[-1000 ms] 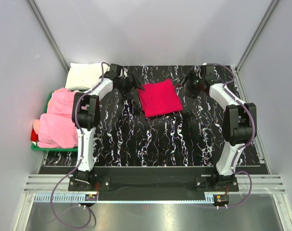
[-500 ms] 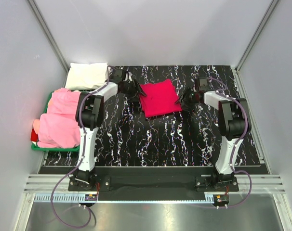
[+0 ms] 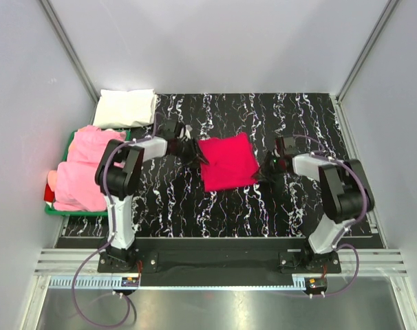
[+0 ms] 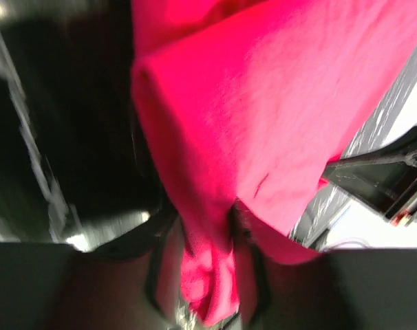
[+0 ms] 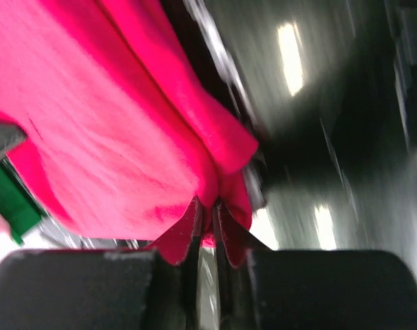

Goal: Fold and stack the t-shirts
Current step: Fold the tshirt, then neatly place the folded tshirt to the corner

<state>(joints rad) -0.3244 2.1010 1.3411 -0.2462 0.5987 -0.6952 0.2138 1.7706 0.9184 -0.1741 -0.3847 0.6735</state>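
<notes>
The folded red t-shirt (image 3: 227, 162) lies central on the counter (image 3: 215, 206); left gripper (image 3: 195, 152) and right gripper (image 3: 267, 168) meet its side edges, apparently pinching.

the left arm (image 3: 123, 210) and the right arm (image 3: 324, 234) are built from white tubes joined by fat black joints. each is bolted down on a black base (image 3: 119, 260). a thin purple cable (image 3: 75, 285) is looped out from each base and run up along the arm. the left gripper (image 3: 197, 155) and right gripper (image 3: 263, 170) are black.
</notes>
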